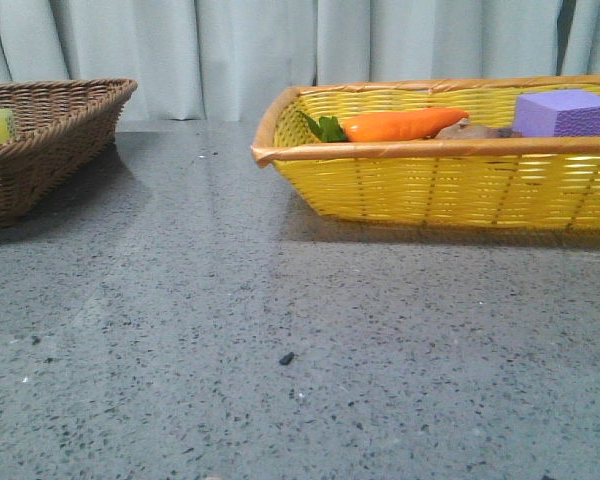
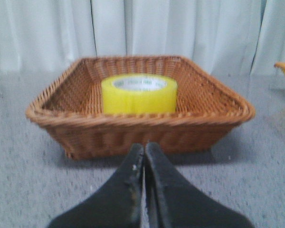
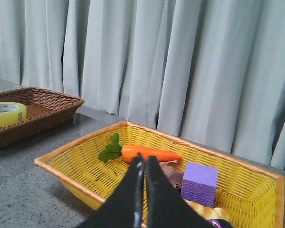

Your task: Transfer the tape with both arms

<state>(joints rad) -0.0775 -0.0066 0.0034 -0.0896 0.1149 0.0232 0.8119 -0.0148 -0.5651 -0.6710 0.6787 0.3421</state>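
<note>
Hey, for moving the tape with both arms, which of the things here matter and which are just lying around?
Matter:
tape, lying flat in the brown basket
left gripper, shut and empty
right gripper, shut and empty

Lying around:
yellow basket
carrot, in the yellow basket
purple block, in the yellow basket
curtain

A pale grey-green curtain hangs in soft vertical folds across the whole back. Below it lies a grey speckled stone-like tabletop, evenly lit, with what may be a small dark crumb.
</note>
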